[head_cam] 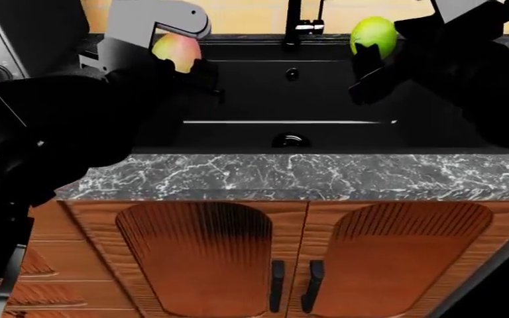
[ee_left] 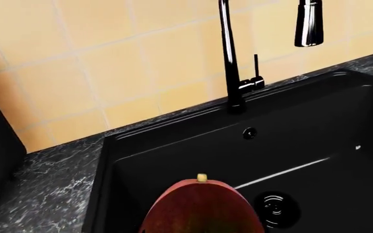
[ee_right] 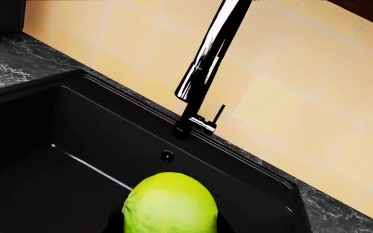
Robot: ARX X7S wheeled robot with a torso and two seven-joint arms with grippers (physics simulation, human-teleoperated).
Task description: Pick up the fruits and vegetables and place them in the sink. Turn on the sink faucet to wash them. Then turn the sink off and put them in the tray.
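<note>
1. Black and matte, the sink (head_cam: 325,86) fills the middle of the head view, its round drain (head_cam: 290,140) at 6 o'clock of the basin and a small overflow hole (head_cam: 291,74) in the back wall at 12 o'clock.
2. At 12 o'clock behind the basin stands the sink faucet (head_cam: 295,23), a glossy black tube with a thin side lever; the left wrist view shows its spray head (ee_left: 309,23) hanging over the basin.
3. At 10 o'clock from the drain, the left gripper (head_cam: 183,69) holds the apple-like fruit (head_cam: 175,50) over the sink's left edge. Its jaws are closed on the fruit, which shows red-blushed skin and a pale stem in the left wrist view (ee_left: 201,208).
4. At 2 o'clock from the drain, the right gripper (head_cam: 380,59) holds the lime (head_cam: 373,34) above the sink's right side, jaws gripping it from both flanks. In the right wrist view the bright green lime (ee_right: 169,204) sits over the basin, below the faucet base.
5. Dark marbled countertop (head_cam: 299,175) runs along the sink's front edge at 6 o'clock, with wooden cabinet doors (head_cam: 299,258) beneath.
6. Yellow wall tiles (ee_left: 109,73) back the faucet.
7. No view shows the tray.
</note>
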